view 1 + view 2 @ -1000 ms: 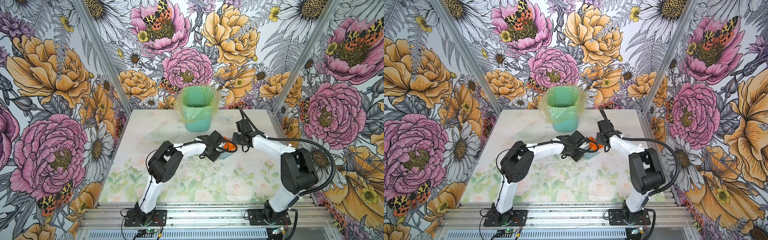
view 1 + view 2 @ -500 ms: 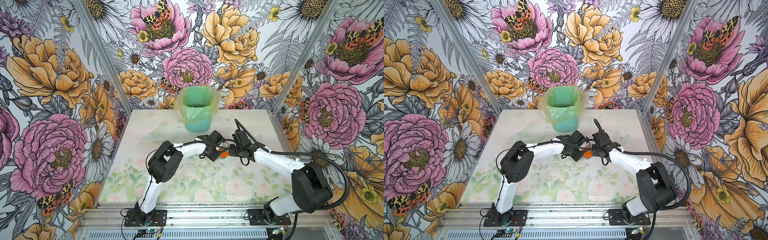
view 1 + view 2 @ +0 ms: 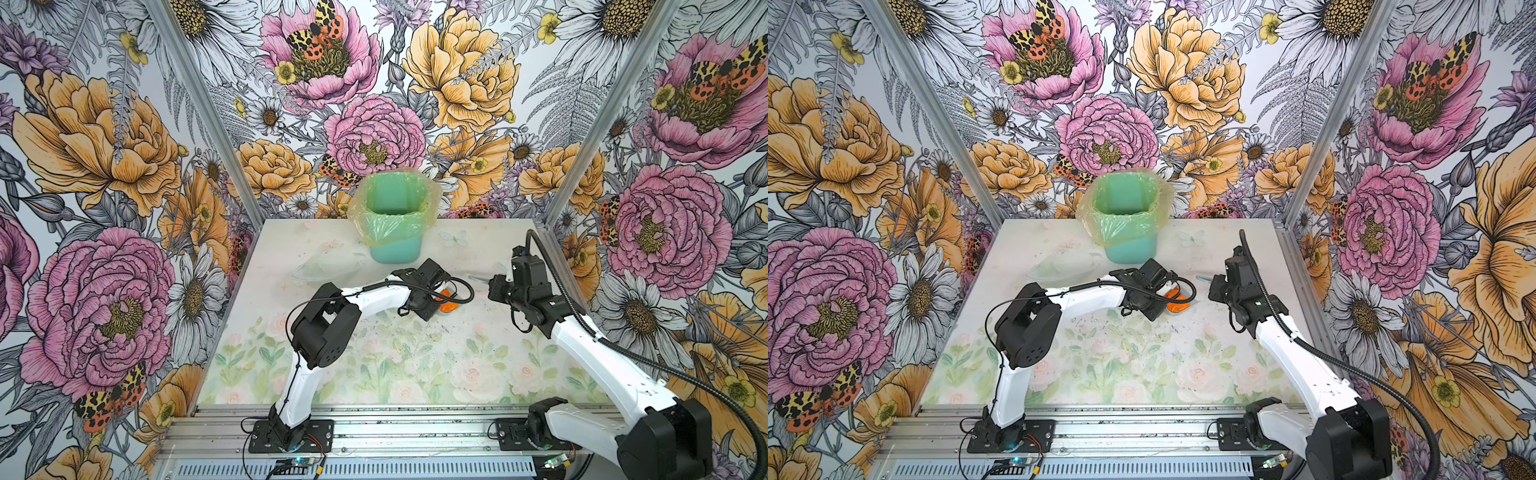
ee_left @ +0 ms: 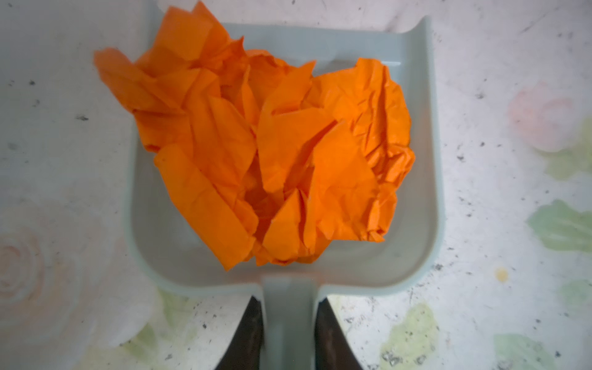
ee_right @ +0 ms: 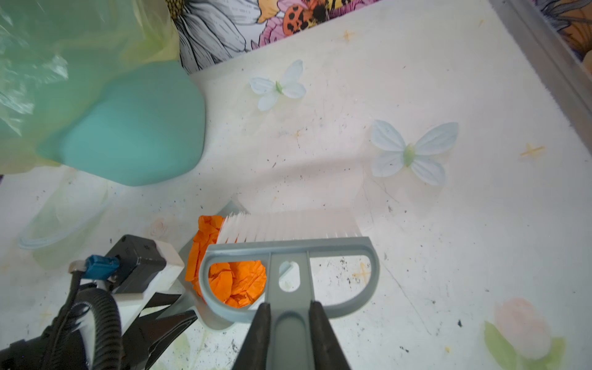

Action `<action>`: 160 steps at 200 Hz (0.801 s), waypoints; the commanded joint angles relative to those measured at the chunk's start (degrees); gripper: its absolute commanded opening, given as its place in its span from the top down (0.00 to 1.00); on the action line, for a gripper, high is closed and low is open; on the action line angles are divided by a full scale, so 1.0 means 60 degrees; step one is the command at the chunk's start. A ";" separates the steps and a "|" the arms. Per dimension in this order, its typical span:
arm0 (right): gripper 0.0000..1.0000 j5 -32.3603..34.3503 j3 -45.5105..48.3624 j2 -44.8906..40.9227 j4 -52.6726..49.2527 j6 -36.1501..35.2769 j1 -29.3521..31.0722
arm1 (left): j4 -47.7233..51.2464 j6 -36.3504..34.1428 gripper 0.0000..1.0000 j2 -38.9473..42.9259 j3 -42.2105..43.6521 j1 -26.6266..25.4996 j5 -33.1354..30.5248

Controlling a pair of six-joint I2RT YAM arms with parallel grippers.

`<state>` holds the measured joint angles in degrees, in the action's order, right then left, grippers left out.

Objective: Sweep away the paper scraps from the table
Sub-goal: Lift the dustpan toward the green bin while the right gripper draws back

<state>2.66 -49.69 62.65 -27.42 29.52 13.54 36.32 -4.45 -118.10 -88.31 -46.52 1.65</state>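
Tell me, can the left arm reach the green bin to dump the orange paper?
Probably yes. The left gripper holds the dustpan, orange paper inside, close to the green bin, and nothing stands between them; it would need lifting over the rim.

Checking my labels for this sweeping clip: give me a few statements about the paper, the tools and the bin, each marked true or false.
1. The orange paper wad lies in the dustpan. True.
2. The left gripper holds the brush. False: it is shut on the dustpan's handle; the right gripper holds the brush.
3. The bin has a plastic liner. True.
4. The bin lies tipped over. False: it stands upright at the back of the table.
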 commanded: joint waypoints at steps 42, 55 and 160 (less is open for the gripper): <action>0.99 -0.0179 0.0506 -0.1018 -0.0220 0.0045 -0.0507 | 0.1329 -0.0308 1.00 0.1495 -0.0930 0.0210 -0.0289; 0.99 -0.0187 0.0611 -0.1064 -0.0231 0.0033 -0.0550 | 0.1631 -0.0315 1.00 0.1596 -0.1236 0.0210 -0.0303; 0.99 -0.0558 0.1158 -0.0796 -0.0192 0.0059 -0.0655 | 0.3602 -0.0518 1.00 0.1624 -0.4298 0.0193 -0.0509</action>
<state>0.58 -43.53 57.47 -29.12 29.54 10.13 54.59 -6.33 -109.86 -109.58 -45.56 0.27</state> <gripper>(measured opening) 0.198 0.213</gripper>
